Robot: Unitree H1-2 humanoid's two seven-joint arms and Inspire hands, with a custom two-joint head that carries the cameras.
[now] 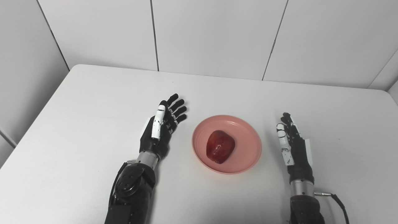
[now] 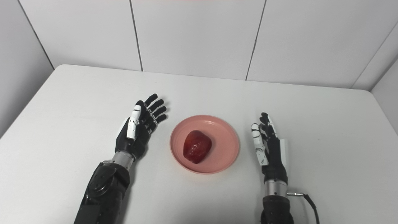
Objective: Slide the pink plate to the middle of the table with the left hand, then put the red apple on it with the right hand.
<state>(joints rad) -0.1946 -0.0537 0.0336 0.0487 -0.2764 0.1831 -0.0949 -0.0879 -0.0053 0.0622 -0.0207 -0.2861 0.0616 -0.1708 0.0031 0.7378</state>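
The plate [image 1: 248,141] is pink, round and shallow, with a low raised rim. It lies flat and upright on the counter [image 1: 93,102], near the middle from left to right and somewhat toward the near edge. The apple [image 1: 220,146] is dark red and glossy, with pale highlights on its skin. It rests inside the plate, slightly left of the plate's centre, tilted over on its side.

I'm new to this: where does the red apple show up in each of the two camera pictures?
Left eye view: the red apple lies on the pink plate, just right of picture centre.
Right eye view: it sits about at centre, slightly left.
Shared landmark: the plate, between the left hand and right hand.
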